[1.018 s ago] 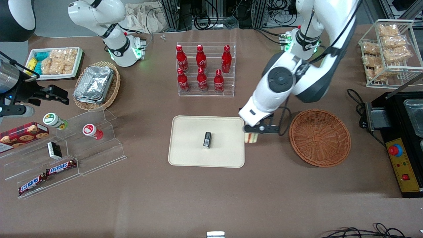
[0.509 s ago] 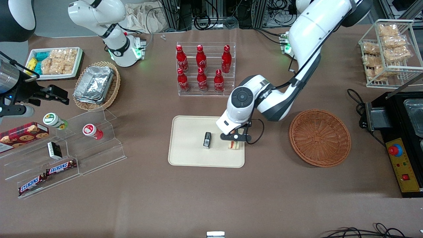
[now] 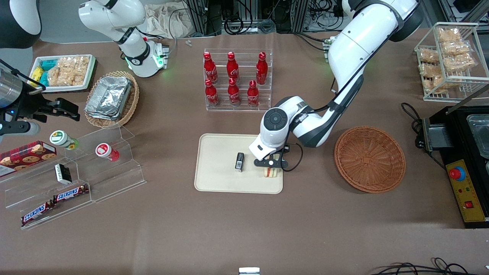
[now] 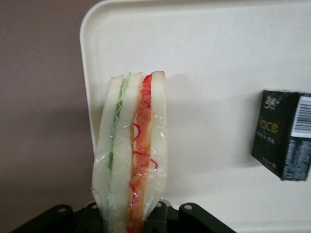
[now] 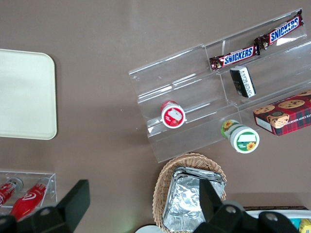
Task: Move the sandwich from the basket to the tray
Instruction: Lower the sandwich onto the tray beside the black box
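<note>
The sandwich, a wrapped wedge of white bread with red, orange and green filling, is held edge-up by my gripper, which is shut on it. It hangs low over the cream tray, close to the tray corner nearest the basket. I cannot tell whether it touches the tray. The reddish-brown wicker basket stands empty beside the tray, toward the working arm's end of the table.
A small black packet lies on the tray beside the sandwich. A clear rack of red bottles stands farther from the front camera than the tray. A black appliance with a red button stands past the basket.
My gripper has carried the sandwich from just outside the tray's edge to over the tray, then a little nearer the front camera and lower.
</note>
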You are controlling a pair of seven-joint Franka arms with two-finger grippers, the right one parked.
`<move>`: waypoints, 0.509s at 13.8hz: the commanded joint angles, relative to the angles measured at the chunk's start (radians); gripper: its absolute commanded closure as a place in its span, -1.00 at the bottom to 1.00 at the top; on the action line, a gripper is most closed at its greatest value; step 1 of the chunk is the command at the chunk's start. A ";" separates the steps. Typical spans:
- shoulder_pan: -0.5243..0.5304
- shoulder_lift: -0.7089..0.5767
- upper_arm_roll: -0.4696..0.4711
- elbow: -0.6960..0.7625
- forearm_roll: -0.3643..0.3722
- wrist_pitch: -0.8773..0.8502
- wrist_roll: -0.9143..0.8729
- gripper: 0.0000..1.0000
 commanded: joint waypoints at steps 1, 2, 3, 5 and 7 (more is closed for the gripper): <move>-0.005 0.013 0.011 0.020 0.033 0.009 -0.025 1.00; -0.005 0.019 0.011 0.020 0.033 0.010 -0.025 0.88; -0.005 0.021 0.012 0.020 0.033 0.013 -0.026 0.74; -0.005 0.022 0.012 0.018 0.031 0.017 -0.031 0.33; -0.005 0.025 0.012 0.018 0.031 0.018 -0.032 -0.74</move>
